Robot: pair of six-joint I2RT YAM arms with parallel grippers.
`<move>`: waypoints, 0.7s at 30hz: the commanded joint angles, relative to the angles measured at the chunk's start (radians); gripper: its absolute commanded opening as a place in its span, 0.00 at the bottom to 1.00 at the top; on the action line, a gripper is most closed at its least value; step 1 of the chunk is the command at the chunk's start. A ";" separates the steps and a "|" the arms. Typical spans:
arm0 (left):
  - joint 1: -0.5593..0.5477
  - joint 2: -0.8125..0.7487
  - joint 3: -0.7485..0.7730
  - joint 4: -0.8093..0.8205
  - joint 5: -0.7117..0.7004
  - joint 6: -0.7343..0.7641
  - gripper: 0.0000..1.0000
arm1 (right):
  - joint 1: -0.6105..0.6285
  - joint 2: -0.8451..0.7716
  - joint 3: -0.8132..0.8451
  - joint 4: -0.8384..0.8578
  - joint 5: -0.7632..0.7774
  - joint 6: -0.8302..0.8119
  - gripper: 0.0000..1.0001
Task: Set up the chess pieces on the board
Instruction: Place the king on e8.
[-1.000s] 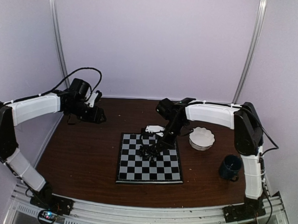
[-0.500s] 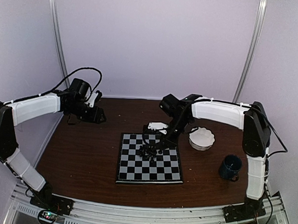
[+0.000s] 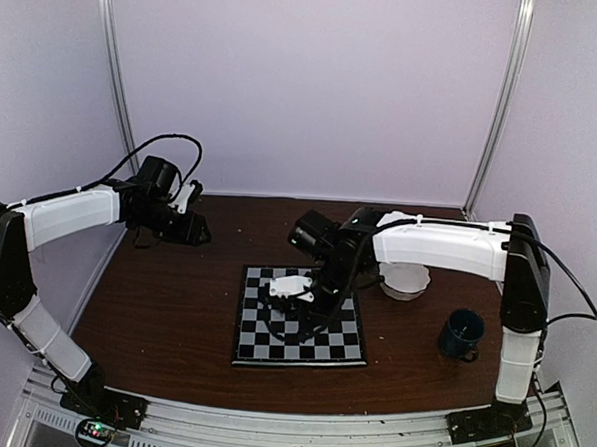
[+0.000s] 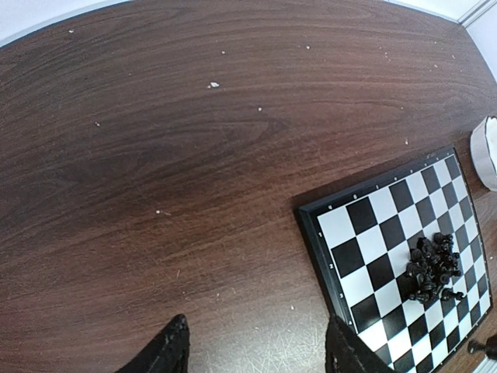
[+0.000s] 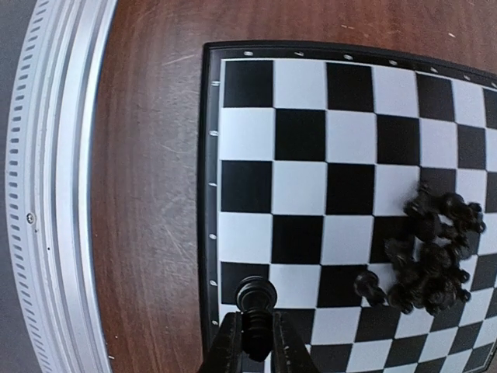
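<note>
The board [image 3: 344,344] lies flat in the middle of the table. It also shows in the right wrist view [image 5: 299,186] and the left wrist view [image 4: 365,225]. A pile of black chess pieces [image 5: 431,249] lies clustered on it, also seen in the left wrist view [image 4: 433,268]. My right gripper [image 5: 256,318] is shut on one black chess piece [image 5: 256,295], held above the squares by the board's rim; in the top view this gripper [image 3: 286,311] hangs over the board. My left gripper [image 4: 256,353] is open and empty over bare wood, left of the board [image 3: 193,230].
A white scalloped bowl [image 3: 408,282] stands right of the board, partly behind the right arm; its rim shows in the left wrist view [image 4: 488,151]. A dark blue mug [image 3: 461,334] stands at the right. A metal rail [image 5: 54,194] borders the table.
My right arm has swung from the board's far right side toward its left and near side, carrying one piece away from the pile. The left arm has not moved.
</note>
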 commanded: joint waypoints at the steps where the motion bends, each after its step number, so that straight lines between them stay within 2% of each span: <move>1: 0.008 -0.010 0.009 0.019 0.012 0.016 0.60 | 0.056 0.045 -0.006 0.022 0.044 -0.024 0.01; 21: 0.008 -0.015 0.008 0.017 0.025 0.018 0.60 | 0.079 0.128 0.033 0.033 0.076 -0.007 0.03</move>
